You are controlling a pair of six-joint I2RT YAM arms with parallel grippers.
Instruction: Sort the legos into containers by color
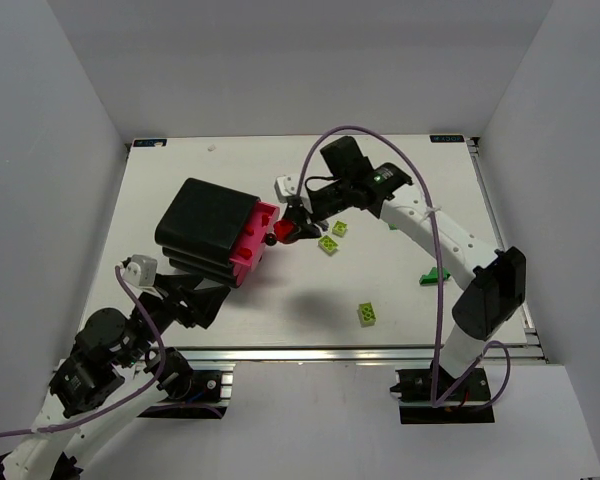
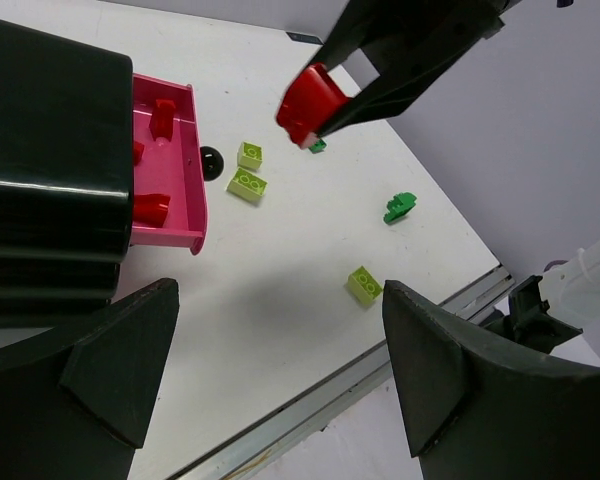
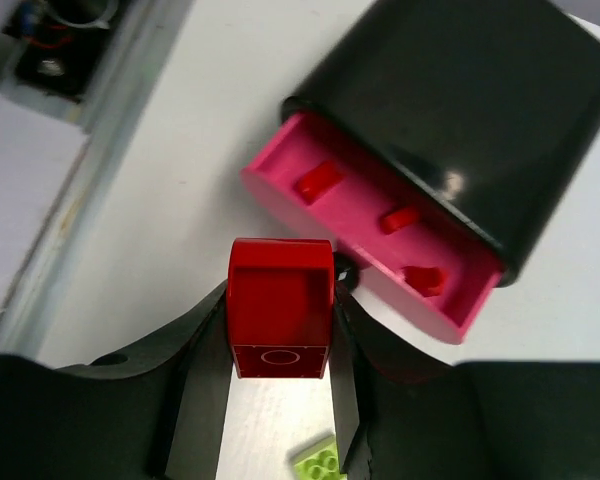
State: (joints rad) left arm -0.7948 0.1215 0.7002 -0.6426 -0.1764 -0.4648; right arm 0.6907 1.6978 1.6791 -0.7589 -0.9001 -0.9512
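Your right jaws grip a red lego (image 3: 280, 318) in the air, just in front of the open pink drawer (image 3: 280, 200).
That drawer juts out of the black cabinet (image 1: 205, 222) with three red bricks (image 3: 318, 180) inside. Your left jaws stand wide and empty near the cabinet. Lime legos (image 1: 368, 314) and green ones (image 1: 435, 277) lie scattered on the table (image 1: 230, 170).

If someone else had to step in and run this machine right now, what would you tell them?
Left pincer: open, empty, beside the black cabinet.
Right pincer: shut on a red lego, held just in front of the open pink drawer.
Done: three red legos lie in that drawer.
Left: drop this one in, then sort three lime legos and at least two green legos on the table.
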